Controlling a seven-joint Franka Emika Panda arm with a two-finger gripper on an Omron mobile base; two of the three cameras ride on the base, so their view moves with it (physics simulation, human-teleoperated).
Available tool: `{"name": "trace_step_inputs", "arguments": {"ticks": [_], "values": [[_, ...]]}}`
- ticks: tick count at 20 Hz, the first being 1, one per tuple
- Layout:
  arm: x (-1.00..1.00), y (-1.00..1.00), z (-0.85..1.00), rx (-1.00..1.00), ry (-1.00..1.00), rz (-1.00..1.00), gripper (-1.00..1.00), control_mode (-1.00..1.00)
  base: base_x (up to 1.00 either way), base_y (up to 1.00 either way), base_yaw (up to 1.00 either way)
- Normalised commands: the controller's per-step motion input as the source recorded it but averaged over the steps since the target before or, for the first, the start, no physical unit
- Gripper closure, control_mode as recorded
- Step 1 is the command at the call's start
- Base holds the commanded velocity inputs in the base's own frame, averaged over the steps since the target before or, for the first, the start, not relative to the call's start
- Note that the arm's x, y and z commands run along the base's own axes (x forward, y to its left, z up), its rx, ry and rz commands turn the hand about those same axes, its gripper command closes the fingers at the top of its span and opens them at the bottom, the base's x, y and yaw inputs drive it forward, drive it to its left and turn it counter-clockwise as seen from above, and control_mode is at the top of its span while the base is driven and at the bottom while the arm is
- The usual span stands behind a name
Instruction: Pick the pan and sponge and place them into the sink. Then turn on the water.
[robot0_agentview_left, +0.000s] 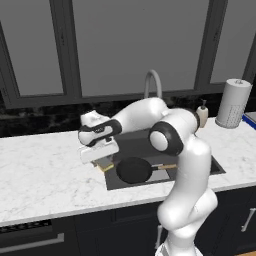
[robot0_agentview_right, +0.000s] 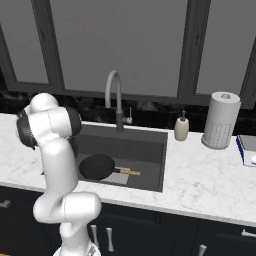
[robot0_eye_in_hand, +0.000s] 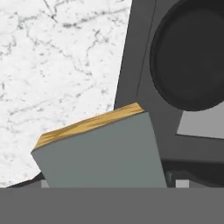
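pan (robot0_agentview_left: 134, 170): already lying in the sink (robot0_agentview_left: 217, 167), black bowl toward the left half of the basin, wooden handle pointing right. Looks done to me

sponge (robot0_eye_in_hand: 98, 148): right up against the hand camera, grey face toward the lens, yellow-orange layer along its upper edge. From the left base view a bit of it (robot0_agentview_left: 106, 165) pokes out under the hand, right at the sink's left rim

gripper (robot0_agentview_left: 100, 154): low over that left rim, hand tipped down and toward the basin

jaws: closed on the sponge as far as I can tell. The sponge sits between them, but the fingertips are hidden at the bottom of the hand view

the relation that matters: the sponge straddles the edge. In the hand view the white marble counter (robot0_eye_in_hand: 57, 57) is behind its left part and the dark sink wall behind its right, with the pan's round rim further right and up. So the open basin lies off to the pan side of the jaws

long axis: the sponge's long side runs roughly up and down the hand view, across the line between the fingers

my guess for next: if the sponge is on or too near the rim it may land on the counter, so it wants to go a touch more toward the pan

faucet (robot0_agentview_right: 115, 97): behind the basin, no water running, that step is not yet done
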Motion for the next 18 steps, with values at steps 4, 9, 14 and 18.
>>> {"name": "trace_step_inputs", "arguments": {"ticks": [4,9,14,18], "values": [[0.02,-0.99,0.03,0.04,0.00,0.00,1.00,-1.00,0.00,0.00,0.00],[0.40,-0.75,-0.06,0.01,0.00,0.00,1.00,-1.00,0.00,0.00,0.00],[0.67,-0.38,-0.23,0.00,0.00,0.00,1.00,-1.00,0.00,0.00,0.00],[0.64,-0.09,-0.43,0.00,0.00,0.00,1.00,-1.00,0.00,0.00,0.00]]}}
